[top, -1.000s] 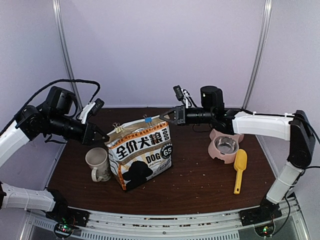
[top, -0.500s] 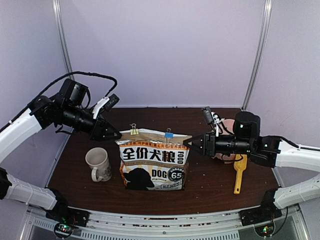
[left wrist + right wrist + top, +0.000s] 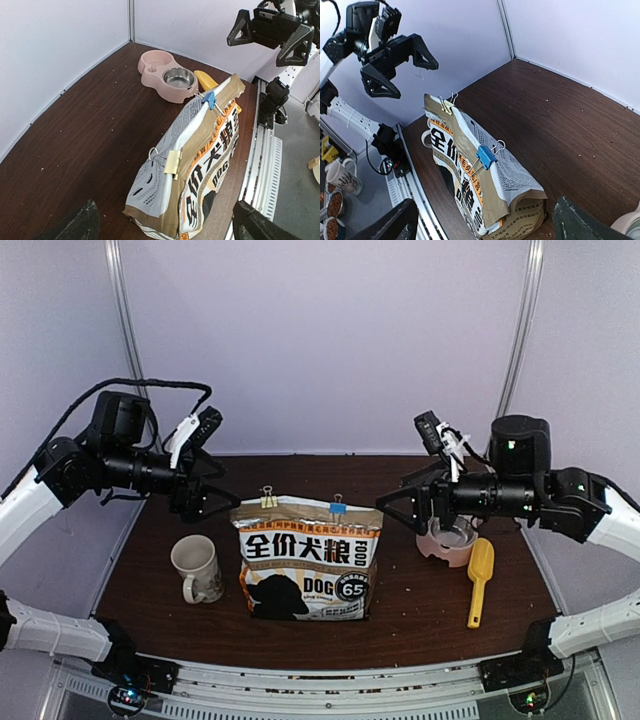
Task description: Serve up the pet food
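The brown paper dog food bag stands upright mid-table, its folded top held by a gold binder clip and a blue binder clip. The pet food itself is hidden inside the bag. My left gripper hovers open just left of the bag's top corner, touching nothing. My right gripper hovers open just right of the other top corner. In the left wrist view the bag lies ahead of the spread left gripper. The right wrist view shows the bag ahead of the right gripper.
A pink pet bowl with a steel insert sits at the right, under my right arm. A yellow scoop lies beside it. A white mug stands left of the bag. Pale crumbs dot the table.
Both grippers went from shut to open and drew back from the bag's top corners. The bag, tilted and skewed before, now stands square to the front.
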You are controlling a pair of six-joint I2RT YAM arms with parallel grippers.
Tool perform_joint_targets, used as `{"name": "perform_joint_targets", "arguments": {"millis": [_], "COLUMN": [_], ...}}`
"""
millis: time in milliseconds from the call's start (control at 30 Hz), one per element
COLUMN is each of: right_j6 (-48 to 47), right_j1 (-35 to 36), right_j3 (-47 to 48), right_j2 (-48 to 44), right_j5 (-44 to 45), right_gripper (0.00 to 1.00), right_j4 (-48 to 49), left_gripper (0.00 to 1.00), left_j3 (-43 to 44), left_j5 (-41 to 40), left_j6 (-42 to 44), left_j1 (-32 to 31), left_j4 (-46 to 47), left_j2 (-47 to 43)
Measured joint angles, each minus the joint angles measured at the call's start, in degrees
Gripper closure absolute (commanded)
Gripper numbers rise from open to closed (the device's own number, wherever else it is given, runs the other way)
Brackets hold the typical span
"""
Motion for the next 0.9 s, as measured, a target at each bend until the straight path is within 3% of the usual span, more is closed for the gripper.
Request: {"name": "perform_joint_targets", "arguments": {"millis": [200, 400, 600, 900], "right_j6": [-7.4, -12.0, -16.0, -20.7], "right_j1": [5.4, 9.6, 12.7, 14.4], "right_j3": [10.7, 11.6, 11.6, 12.2], "right_j2": [9.0, 15.2, 17.7, 19.9], "right_j5": [6.3, 13.6, 23.5, 32.3], "right_gripper": [0.06, 0.05, 0.05, 0.04], "right_j4": [-9.4, -12.8, -12.2, -9.5], "left_gripper": [0.31, 0.53, 0.81, 0.99], "left_j3": [-2.7, -6.5, -8.3, -8.8], "left_j5": [-0.5, -0.5, -0.4, 0.7], "left_j6": [3.0, 4.2, 5.1, 5.1], "left_j1": [0.0, 0.0, 0.0, 0.0], "left_j4": [3.0, 5.3, 7.7, 8.2], "left_j2": [1.9, 2.3, 2.3, 2.3]}}
